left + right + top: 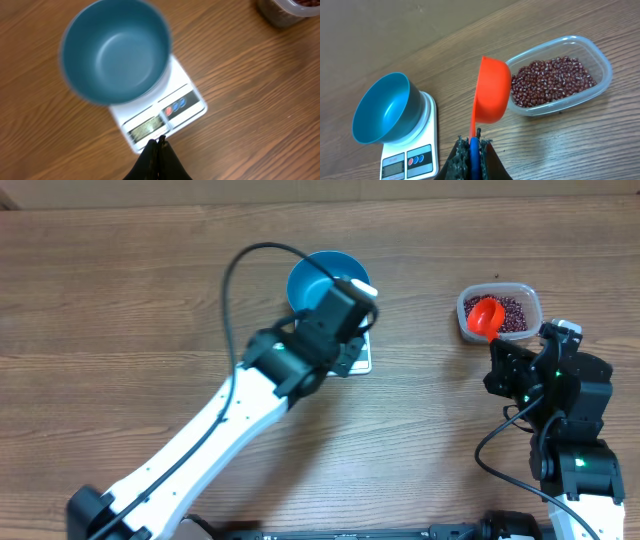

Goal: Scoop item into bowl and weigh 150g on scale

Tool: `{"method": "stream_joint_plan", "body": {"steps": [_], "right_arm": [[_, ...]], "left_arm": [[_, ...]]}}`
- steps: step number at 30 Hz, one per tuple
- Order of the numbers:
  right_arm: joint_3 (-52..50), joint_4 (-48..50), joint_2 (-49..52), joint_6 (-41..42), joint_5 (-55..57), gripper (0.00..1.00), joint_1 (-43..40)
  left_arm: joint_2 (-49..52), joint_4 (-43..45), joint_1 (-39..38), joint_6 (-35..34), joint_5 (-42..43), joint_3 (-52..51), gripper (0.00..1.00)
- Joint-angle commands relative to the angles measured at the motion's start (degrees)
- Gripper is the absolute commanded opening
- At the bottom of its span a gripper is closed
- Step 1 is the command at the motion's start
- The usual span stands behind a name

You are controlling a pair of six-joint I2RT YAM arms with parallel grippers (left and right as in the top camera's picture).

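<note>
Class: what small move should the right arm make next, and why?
Probably lower the scoop into the beans: the right gripper holds its handle, the scoop hangs over the tub, and the bowl on the scale is empty.

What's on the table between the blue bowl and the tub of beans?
Nothing, only bare table between bowl and tub, seen in the overhead view.

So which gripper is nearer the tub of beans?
Right. The right gripper holds the orange scoop at the tub; the left gripper is far off at the scale.
</note>
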Motion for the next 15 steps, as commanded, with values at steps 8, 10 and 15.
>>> {"method": "stream_joint_plan", "body": {"steps": [8, 10, 15], "right_arm": [[1.77, -0.35, -0.20, -0.28, -2.01, 0.03, -0.39], [1.77, -0.74, -0.20, -0.28, -2.01, 0.04, -0.39], [1.77, -1.29, -0.22, -0.26, -2.25, 0.04, -0.39]], "left_arm": [[-11.61, -9.05, 13.99, 14.32, 14.14, 0.48, 0.04], [-11.96, -10.86, 15.67, 16.15, 16.20, 0.48, 0.04], [-11.08, -11.34, 15.72, 16.09, 19.65, 0.44, 0.48]]}}
